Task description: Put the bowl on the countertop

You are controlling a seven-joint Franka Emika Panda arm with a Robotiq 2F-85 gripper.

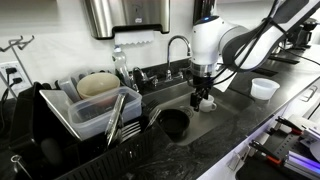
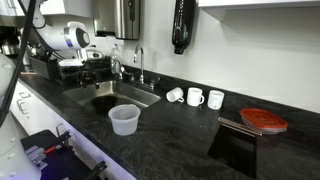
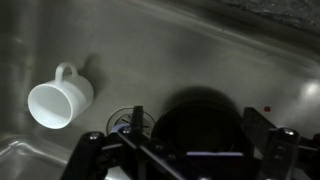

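Black bowl lies in steel sink, below and betw. the fingers; not yet on table. Fingers spread wide, grasping nothing, no contact w/ bowl visible. Progress, by my read: nil. Descent, grip, lift and carry to table all remain. Wrist view shows white cup beside fingers on sink floor. An exterior view adds plastic tub on table, beyond fingers, absent from wrist cam.

arm: white glossy shells, blk joint bands | gripper: blk, angular linkage
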